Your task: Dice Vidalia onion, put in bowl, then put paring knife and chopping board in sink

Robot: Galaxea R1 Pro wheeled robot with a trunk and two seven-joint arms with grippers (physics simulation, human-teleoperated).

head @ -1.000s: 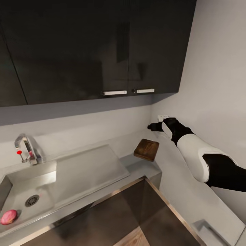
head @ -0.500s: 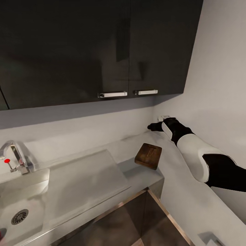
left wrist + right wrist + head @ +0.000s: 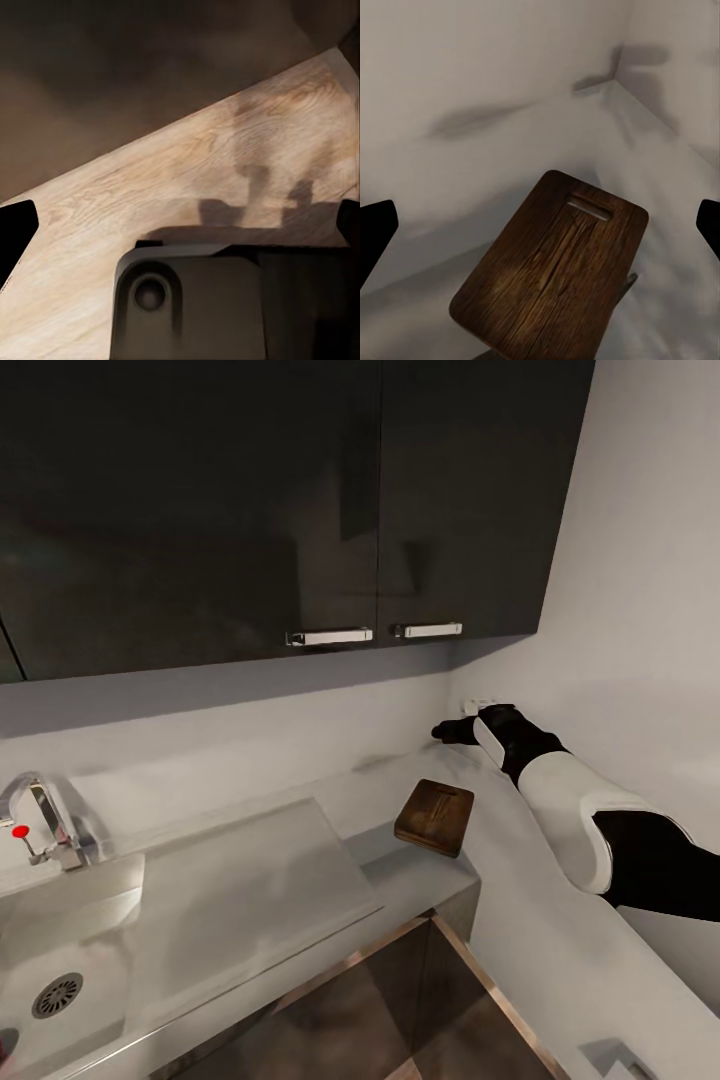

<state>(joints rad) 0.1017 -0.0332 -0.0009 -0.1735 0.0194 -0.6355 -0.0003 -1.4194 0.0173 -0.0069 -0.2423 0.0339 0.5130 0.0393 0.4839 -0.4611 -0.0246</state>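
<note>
Meanwhile, nothing has shifted over the last half-second: the sink (image 3: 70,950) is seen nearest, the chopping board (image 3: 434,817) lies farther along the countertop (image 3: 410,865), and beyond it the right gripper (image 3: 442,732) stays spread wide, empty.

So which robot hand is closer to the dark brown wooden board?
Right. The right gripper hangs just above the dark brown wooden chopping board; the left gripper's camera sees wooden floor.
</note>
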